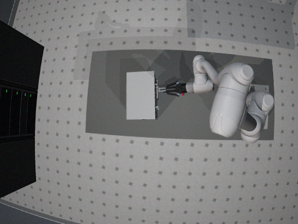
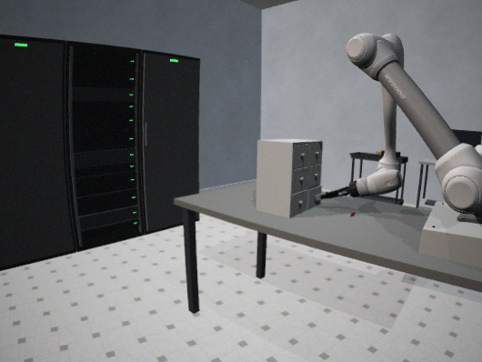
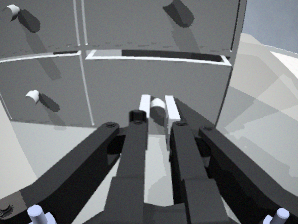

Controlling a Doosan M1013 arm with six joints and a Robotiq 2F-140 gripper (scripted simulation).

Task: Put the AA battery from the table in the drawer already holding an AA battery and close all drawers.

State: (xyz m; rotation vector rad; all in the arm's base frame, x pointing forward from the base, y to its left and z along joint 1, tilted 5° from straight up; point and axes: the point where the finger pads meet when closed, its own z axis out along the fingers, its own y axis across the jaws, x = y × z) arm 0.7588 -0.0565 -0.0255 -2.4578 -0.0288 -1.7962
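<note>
The small grey chest (image 2: 288, 177) stands on the table with its drawer fronts toward the arm; it also shows from above (image 1: 140, 95). My gripper (image 3: 156, 107) is shut on the knob (image 3: 157, 103) of a bottom-row drawer (image 3: 156, 90), the one at the chest's end nearest the back wall. This drawer stands a little out of the front, with a dark gap (image 3: 169, 54) along its top edge. The other drawer fronts look flush. The AA battery (image 2: 351, 213) (image 1: 183, 94), small and red, lies on the table beside my wrist. What the drawers hold is hidden.
The arm's base plate (image 2: 450, 236) sits at the table's right end. Black server cabinets (image 2: 95, 141) stand across the room. A dark side table (image 2: 379, 159) stands behind the arm.
</note>
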